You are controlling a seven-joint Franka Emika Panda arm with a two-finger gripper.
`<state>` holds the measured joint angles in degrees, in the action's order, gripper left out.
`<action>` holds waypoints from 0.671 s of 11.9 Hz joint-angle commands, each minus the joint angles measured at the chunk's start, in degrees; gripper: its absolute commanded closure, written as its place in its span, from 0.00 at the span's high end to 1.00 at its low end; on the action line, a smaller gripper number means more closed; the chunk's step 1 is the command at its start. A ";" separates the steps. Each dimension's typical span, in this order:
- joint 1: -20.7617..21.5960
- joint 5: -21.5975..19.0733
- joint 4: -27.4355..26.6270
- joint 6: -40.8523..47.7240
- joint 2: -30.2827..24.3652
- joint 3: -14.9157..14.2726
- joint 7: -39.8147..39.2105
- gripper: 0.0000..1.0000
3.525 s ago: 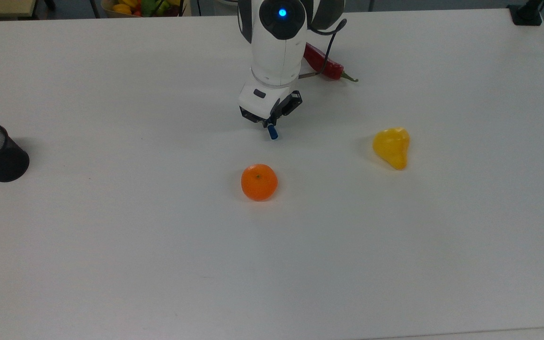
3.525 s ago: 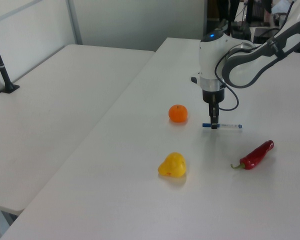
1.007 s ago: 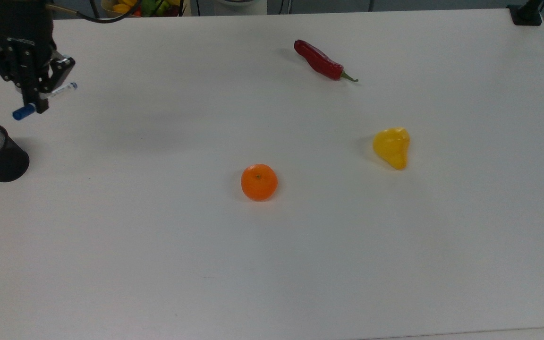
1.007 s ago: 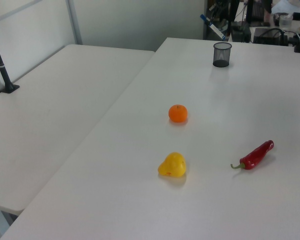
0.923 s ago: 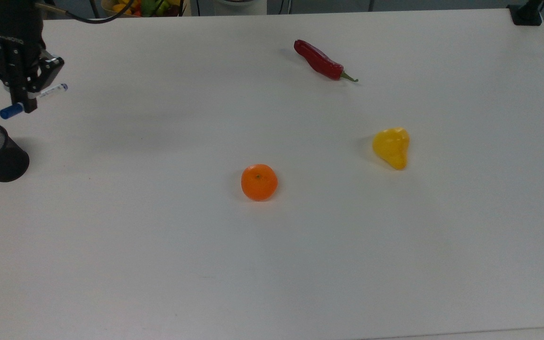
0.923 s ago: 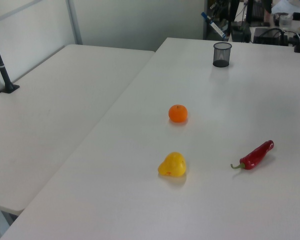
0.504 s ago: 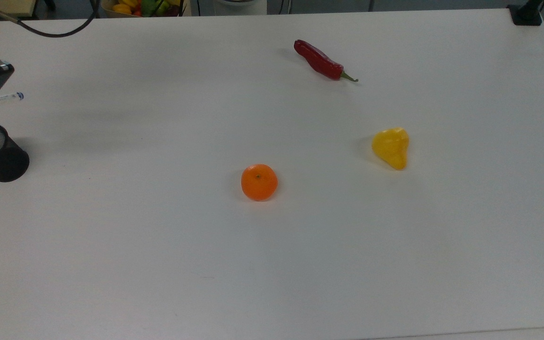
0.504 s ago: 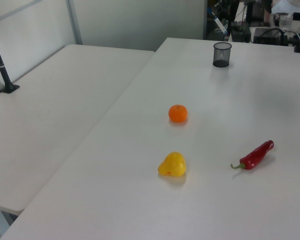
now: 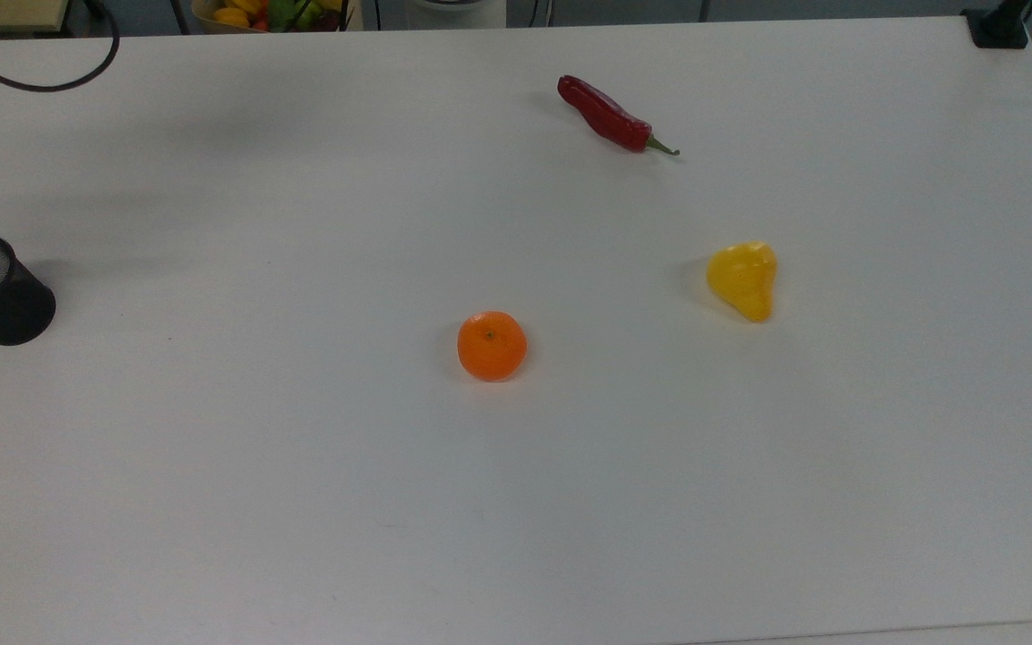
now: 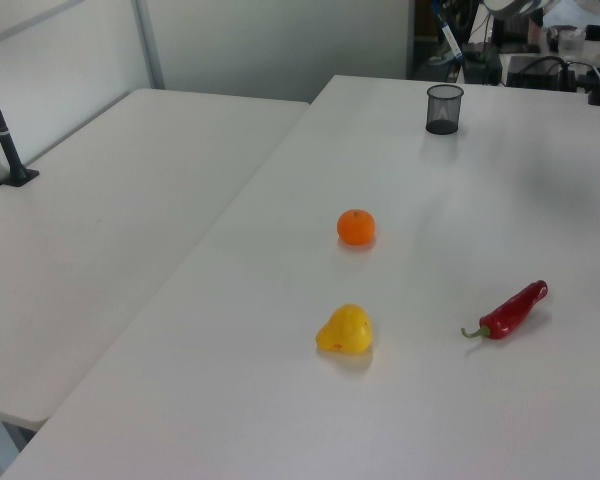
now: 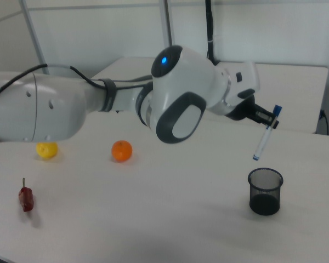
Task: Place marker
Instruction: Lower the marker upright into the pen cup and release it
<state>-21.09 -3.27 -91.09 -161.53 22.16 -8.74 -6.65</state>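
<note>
One landmark throughout – the black mesh cup (image 11: 265, 191), upright on the white table (image 9: 570, 502). Seen in the right view, the red chilli (image 11: 26, 198) lies nearest, far to the cup's left; the orange (image 11: 121, 151) and yellow pear-shaped fruit (image 11: 46, 149) sit further back, also well left of the cup. The marker (image 11: 265, 135) hangs in the air above the cup, apart from its rim – tilted, blue cap up, small blue tip down. The gripper (image 11: 265, 117) is closed on it near the cap end, w/ the arm reaching in from the left.
</note>
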 commanded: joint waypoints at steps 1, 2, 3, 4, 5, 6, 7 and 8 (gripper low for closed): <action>-1.15 -1.39 -4.18 -7.82 1.12 0.21 -0.30 0.00; -1.49 -1.39 -4.35 -10.71 2.79 0.21 -0.21 0.00; -1.50 -1.31 -5.22 -13.00 3.33 0.21 -0.21 0.00; -1.41 -1.39 -5.76 -16.33 4.90 0.21 -0.12 0.00; -1.24 -1.39 -5.76 -18.80 6.05 0.21 0.49 0.00; -1.06 -1.31 -5.59 -19.87 6.67 0.21 1.45 0.00; -0.97 -1.31 -5.59 -19.96 6.85 0.30 1.72 0.00; -0.80 -1.39 -5.32 -20.75 8.07 0.30 1.81 0.00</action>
<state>-22.42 -3.27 -96.06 -180.38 29.55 -8.64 -5.47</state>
